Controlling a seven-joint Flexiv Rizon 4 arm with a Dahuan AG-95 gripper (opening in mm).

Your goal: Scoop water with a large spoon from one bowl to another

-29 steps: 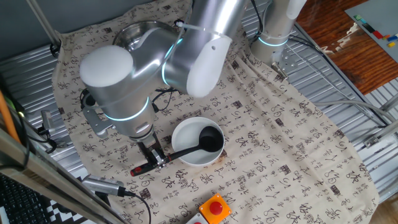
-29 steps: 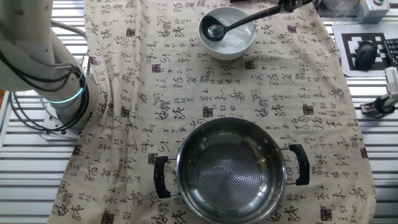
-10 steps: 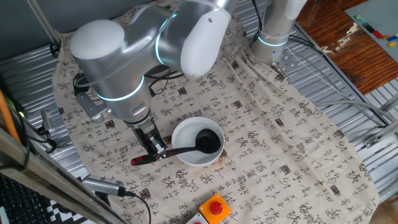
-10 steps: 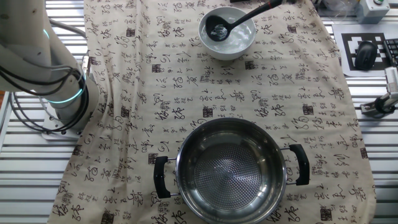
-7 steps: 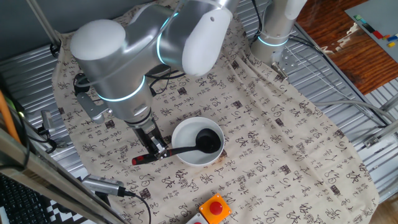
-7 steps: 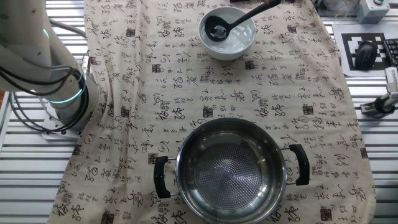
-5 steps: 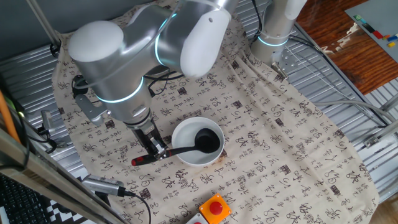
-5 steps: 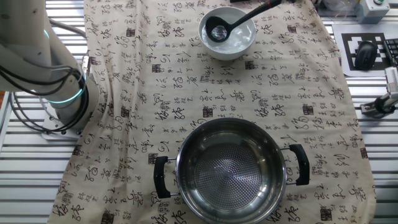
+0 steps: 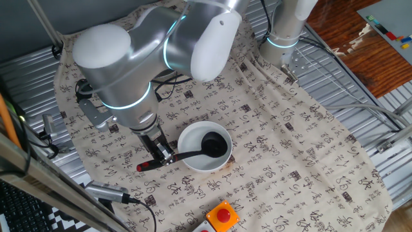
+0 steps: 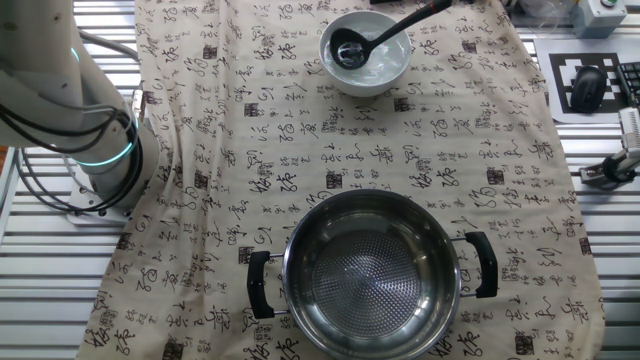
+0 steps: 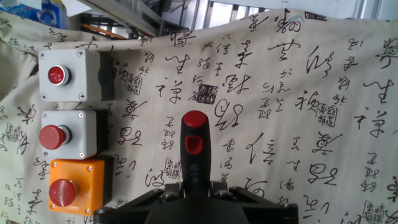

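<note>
Change: ladle handle raised slightly, cup lower in white bowl.
Gripper: clamped on ladle handle.
Steel bowl: well apart.

A robot lab: button boxes, a printed marker tag (beside a keyboard).

Two bowls well apart on a cloth-covered table

The ladle's cup sits in the small bowl; its handle sticks out over the rim. The big bowl stands across the cloth.
</note>
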